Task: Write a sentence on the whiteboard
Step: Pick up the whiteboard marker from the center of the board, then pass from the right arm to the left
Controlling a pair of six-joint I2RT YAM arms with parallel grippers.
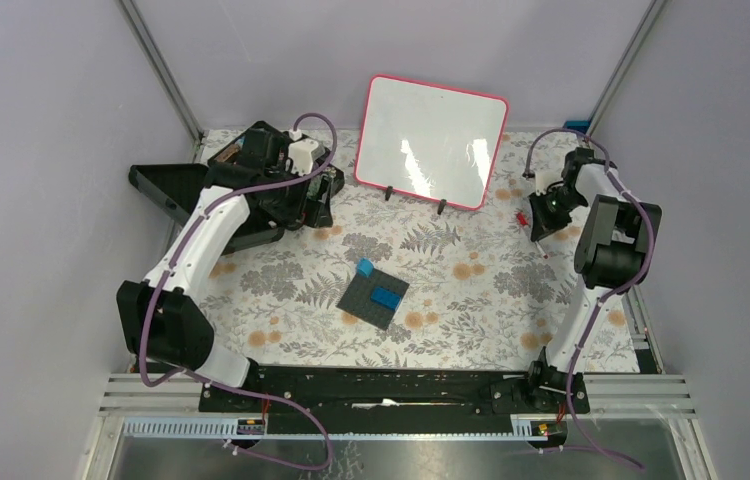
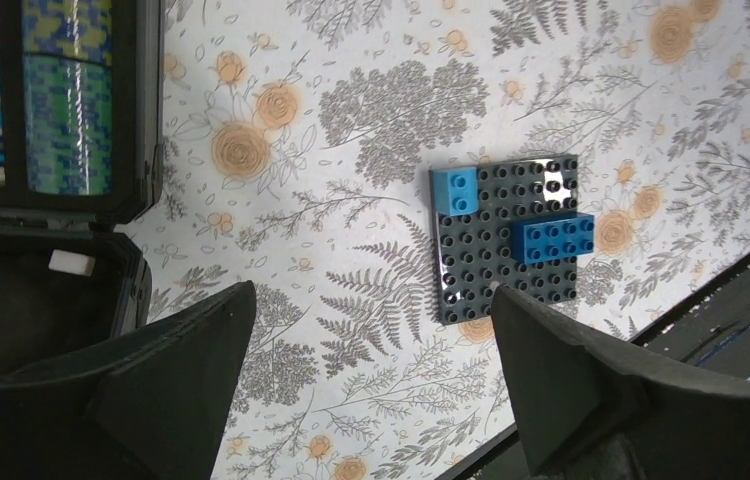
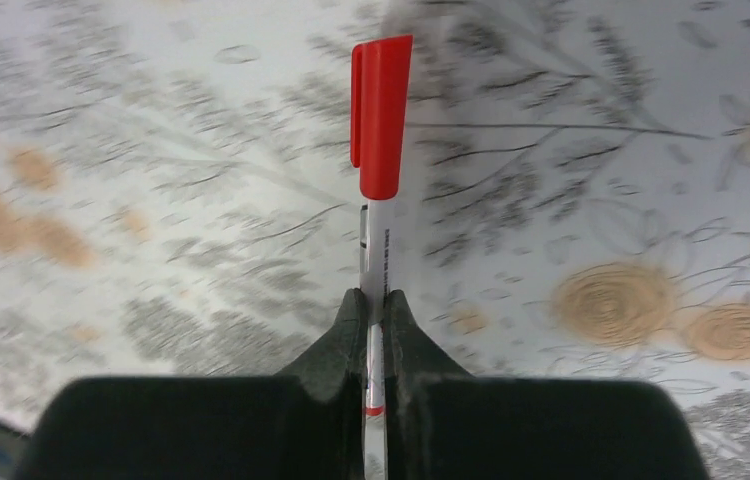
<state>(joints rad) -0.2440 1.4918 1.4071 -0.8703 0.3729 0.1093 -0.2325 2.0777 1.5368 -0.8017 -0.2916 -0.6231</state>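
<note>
Whiteboard (image 1: 431,140) blank, propped at the table's (image 1: 281,300) far edge.
My left gripper (image 2: 373,295) hangs spread wide; my right gripper (image 3: 375,300) is clamped on the red marker (image 3: 375,240), cap (image 3: 381,100) on. Nothing is written yet, so I judge uncapping and all the writing remain.

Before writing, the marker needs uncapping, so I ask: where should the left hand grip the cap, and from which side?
Probably the red cap at its middle, coming from its free end, opposite the right hand. That hand is shut on the white barrel, and the cap sticks out clear beyond it. Avoid the clip along one side.
</note>
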